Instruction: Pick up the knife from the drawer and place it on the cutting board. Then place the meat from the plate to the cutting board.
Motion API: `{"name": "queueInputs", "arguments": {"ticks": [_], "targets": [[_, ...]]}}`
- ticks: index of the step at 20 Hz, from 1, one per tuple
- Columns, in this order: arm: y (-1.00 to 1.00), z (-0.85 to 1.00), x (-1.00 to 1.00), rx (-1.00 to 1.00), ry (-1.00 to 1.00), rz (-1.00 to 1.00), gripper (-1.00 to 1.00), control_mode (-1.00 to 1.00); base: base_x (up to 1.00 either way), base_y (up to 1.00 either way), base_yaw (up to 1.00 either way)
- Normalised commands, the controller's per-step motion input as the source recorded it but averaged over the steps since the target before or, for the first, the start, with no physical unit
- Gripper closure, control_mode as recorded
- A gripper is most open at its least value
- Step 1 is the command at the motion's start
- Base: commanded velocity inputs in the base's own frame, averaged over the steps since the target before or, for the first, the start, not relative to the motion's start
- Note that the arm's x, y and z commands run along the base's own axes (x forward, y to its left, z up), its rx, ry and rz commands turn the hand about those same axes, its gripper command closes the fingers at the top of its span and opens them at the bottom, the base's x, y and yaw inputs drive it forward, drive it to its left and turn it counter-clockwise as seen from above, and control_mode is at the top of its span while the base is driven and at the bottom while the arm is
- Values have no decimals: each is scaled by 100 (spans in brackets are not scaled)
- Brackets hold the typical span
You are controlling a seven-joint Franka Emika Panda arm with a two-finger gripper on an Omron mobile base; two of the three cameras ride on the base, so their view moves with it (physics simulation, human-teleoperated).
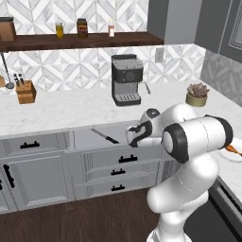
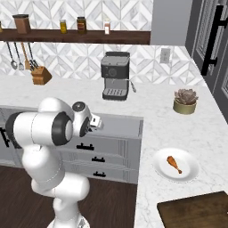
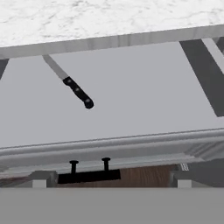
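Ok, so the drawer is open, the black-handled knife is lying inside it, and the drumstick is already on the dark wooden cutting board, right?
Not quite. The orange-brown chicken drumstick lies on the round white plate, not on the dark brown wooden cutting board, as the right base view shows. The wide grey drawer is open, with the black-handled knife inside.

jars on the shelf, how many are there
4. In the right base view, along the dark shelf: a brown canister at the left end, a yellow jar, a dark jar, and a small white bottle furthest right. More may lie beyond the frame's left edge.
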Motion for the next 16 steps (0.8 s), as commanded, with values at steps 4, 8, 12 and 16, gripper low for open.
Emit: {"name": "queueInputs", "arguments": {"ticks": [4,8,12,16], "targets": [[0,-24,6,0,12,3,-100,-100,0,0,0],[0,-8,17,0,6,0,-100,-100,0,0,0],[0,-6,22,0,0,0,-100,-100,0,0,0],[0,-17,29,0,0,0,-100,-100,0,0,0]]}}
